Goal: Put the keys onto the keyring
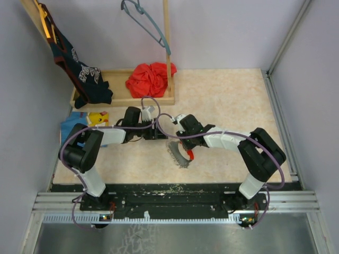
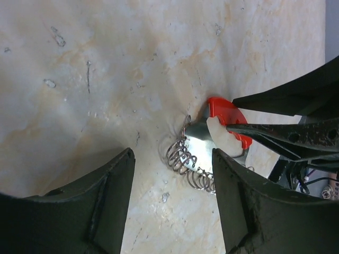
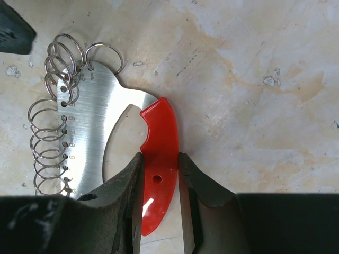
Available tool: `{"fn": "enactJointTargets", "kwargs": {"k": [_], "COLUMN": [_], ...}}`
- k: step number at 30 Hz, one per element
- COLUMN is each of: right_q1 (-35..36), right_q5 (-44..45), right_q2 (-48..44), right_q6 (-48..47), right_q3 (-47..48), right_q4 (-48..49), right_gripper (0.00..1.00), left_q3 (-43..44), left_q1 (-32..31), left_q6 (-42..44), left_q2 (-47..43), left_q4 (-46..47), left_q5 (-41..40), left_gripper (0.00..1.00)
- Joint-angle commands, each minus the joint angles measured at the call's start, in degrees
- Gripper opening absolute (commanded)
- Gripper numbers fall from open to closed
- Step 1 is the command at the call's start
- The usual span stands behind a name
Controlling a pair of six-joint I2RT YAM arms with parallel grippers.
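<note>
Keyring [image 3: 95,111] rests near the middle of the table [image 1: 228,100], a steel plate with a row of wire rings along one edge and a curved red handle on the other.

At the far left a dark blue shirt [image 1: 79,74] hangs from a wooden frame [image 1: 166,32] against the lilac wall [image 1: 222,32]. Below the shirt, a blue cloth [image 1: 71,124] with a yellow print lies at the table's edge. Next comes a shallow wooden tray [image 1: 119,99] holding a bunched red cloth [image 1: 151,78], with a teal hanger [image 1: 145,18] above it.

The left gripper [image 2: 172,156] hovers low by the wire rings, its jaws spread and holding nothing. The right gripper [image 3: 160,159] sits on the other side, jaws clenched on the red handle with one finger against each edge.

The tabletop is pale beige and marbled, marked with fine scratches and small flecks. To the right, a metal strip [image 1: 278,106] edges the table below the lilac side wall. A metal rail [image 1: 175,201] runs along the near edge under both arm bases.
</note>
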Motion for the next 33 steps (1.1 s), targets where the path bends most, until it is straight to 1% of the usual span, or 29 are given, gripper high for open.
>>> {"fn": "enactJointTargets", "kwargs": {"k": [1,9,15,18,28,33], "right_q1": [0.39,0.43,0.41,0.41,0.39,0.43], "right_q5": [-0.73,-1.08,-0.91,-0.8,-0.38,-0.51], "right_q2": [-2.51,-2.21,-2.1,-2.11,-2.48,-2.63], "right_q6": [-0.81,-0.65,-0.57,-0.56,-0.13,-0.04], "right_q3": [-0.19,-0.11,-0.15,-0.12,-0.5,-0.66], "right_q4": [3.22,3.55,3.77,3.74,4.58,4.95], "right_gripper": [0.22,0.22,0.22,0.22,0.22,0.22], "left_q3": [3.69,6.96,8.27,8.38,7.24,7.35], "left_q1": [-1.1,-2.49,-3.4,-3.78,-4.1,-4.38], "left_q6": [1.96,3.62,4.24,4.57,5.21,5.4], "left_q2": [3.2,7.63,9.95,10.46,10.1,9.92], "left_q4": [-2.0,-4.13,-5.48,-6.47,-10.0,-9.95], "left_q5": [1.8,2.11,2.99,3.02,1.86,2.09], "left_gripper": [0.65,0.56,0.51,0.48,0.42,0.34]}}
